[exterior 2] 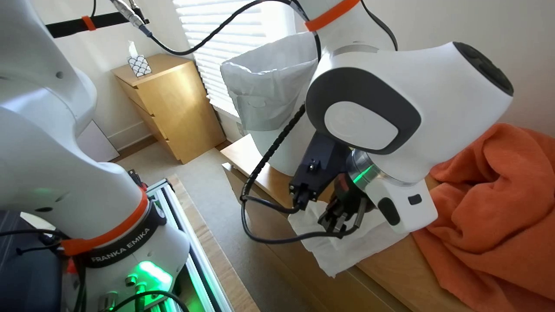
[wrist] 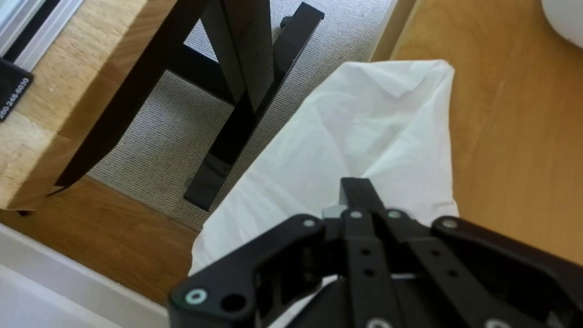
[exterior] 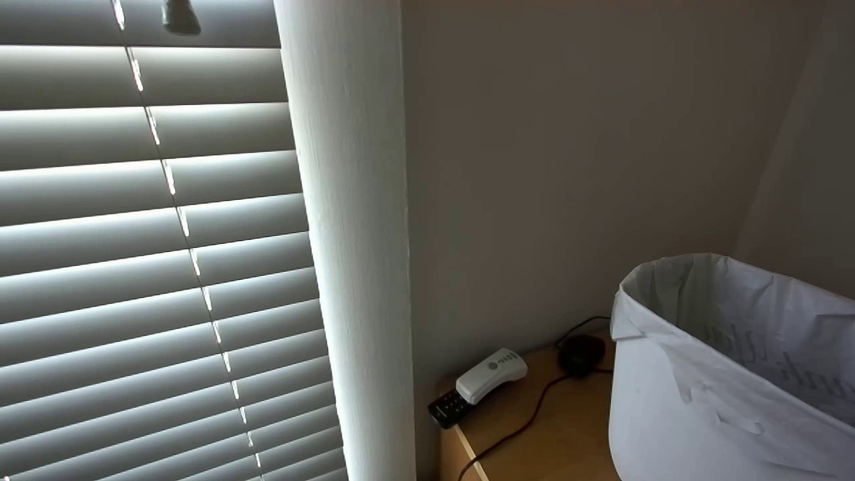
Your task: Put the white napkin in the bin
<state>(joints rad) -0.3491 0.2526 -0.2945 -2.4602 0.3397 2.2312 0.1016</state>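
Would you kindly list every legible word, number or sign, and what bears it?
"FRANKA EMIKA": black band on the robot arm.
"260-248-8030", second digit blurred: black plate, wrist view.
Too faint to read: lettering on the bin bag.
Too small: markings on the black remote and white remote.

"Give me the whites first."

"The napkin is plain white. So is the bin, and its bag is a greyish, translucent white with grey lettering."

"And the gripper?"

"Black. The arm is white with a dark grey panel and orange bands, its base glowing green."

"The cloth?"

"Solid orange."

"Any patterns?"

"Dark scallops on the white tissue box, and grey and bright white stripes across the blinds. The cabinet is honey-yellow, the carpet speckled grey."
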